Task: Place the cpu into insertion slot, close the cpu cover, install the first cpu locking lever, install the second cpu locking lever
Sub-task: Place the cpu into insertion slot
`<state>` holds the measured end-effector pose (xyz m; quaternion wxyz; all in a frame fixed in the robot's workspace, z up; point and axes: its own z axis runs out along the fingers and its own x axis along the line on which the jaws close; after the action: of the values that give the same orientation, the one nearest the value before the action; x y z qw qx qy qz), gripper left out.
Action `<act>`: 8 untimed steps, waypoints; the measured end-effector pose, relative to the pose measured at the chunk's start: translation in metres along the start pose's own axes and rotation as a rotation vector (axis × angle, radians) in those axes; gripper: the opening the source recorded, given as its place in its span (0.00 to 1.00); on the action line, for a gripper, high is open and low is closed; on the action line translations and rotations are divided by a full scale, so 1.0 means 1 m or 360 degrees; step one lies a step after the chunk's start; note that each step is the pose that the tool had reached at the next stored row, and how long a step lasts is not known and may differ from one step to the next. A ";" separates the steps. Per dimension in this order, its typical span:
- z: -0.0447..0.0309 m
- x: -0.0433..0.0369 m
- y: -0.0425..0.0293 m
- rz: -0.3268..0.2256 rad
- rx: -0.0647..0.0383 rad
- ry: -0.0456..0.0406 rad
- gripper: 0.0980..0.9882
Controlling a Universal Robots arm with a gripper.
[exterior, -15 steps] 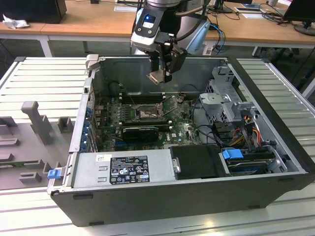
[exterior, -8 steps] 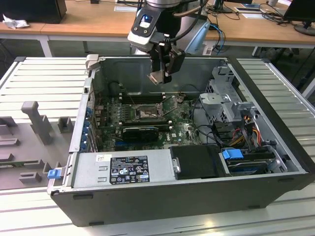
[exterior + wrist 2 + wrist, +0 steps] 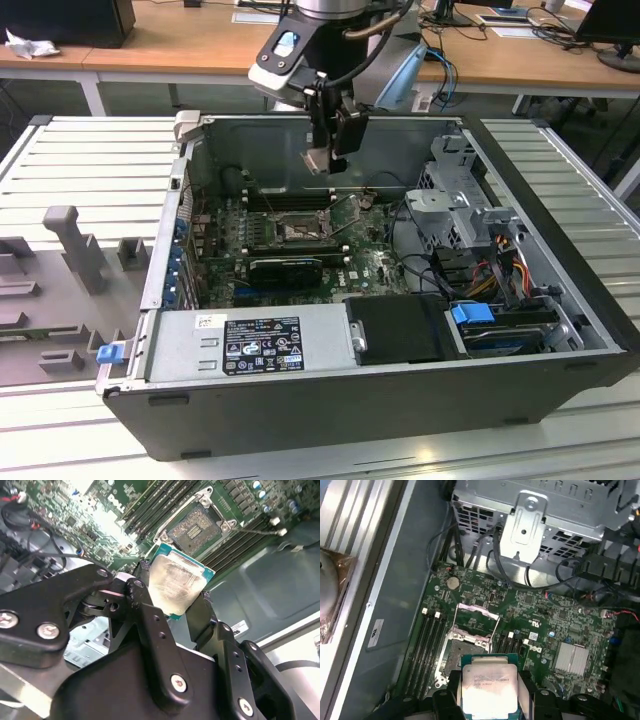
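My gripper [image 3: 320, 160] is shut on the cpu [image 3: 317, 161], a flat square chip with a pale metal top, and holds it by two opposite edges. It hangs in the air inside the open computer case, above the green board. In both wrist views the cpu [image 3: 177, 582] [image 3: 489, 687] sits between the black fingers [image 3: 142, 597] [image 3: 451, 692]. The insertion slot [image 3: 299, 230] [image 3: 196, 526] [image 3: 464, 650] lies below it, dark and uncovered. The cpu cover [image 3: 477, 621], a silvery frame with a window, is swung open beside the slot. Thin levers [image 3: 345, 205] stand raised near it.
Long black memory slots [image 3: 429, 640] flank the socket. A black card [image 3: 285, 268] lies in front of it, with a power supply [image 3: 260, 345] nearer still. A metal drive cage [image 3: 455, 200] and cables fill the exterior view's right. Case walls [image 3: 170, 230] ring the board.
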<state>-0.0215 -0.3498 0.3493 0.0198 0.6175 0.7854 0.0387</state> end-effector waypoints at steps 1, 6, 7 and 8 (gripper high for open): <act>0.0004 0.0000 0.0000 0.0026 0.0000 -0.0002 0.49; 0.0025 0.0000 -0.0002 0.0170 -0.0003 -0.0014 0.49; 0.0030 0.0000 -0.0002 0.0199 -0.0003 -0.0017 0.49; 0.0035 0.0000 -0.0003 0.0226 -0.0004 -0.0019 0.49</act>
<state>-0.0214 -0.3498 0.3457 0.0225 0.6719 0.7394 0.0372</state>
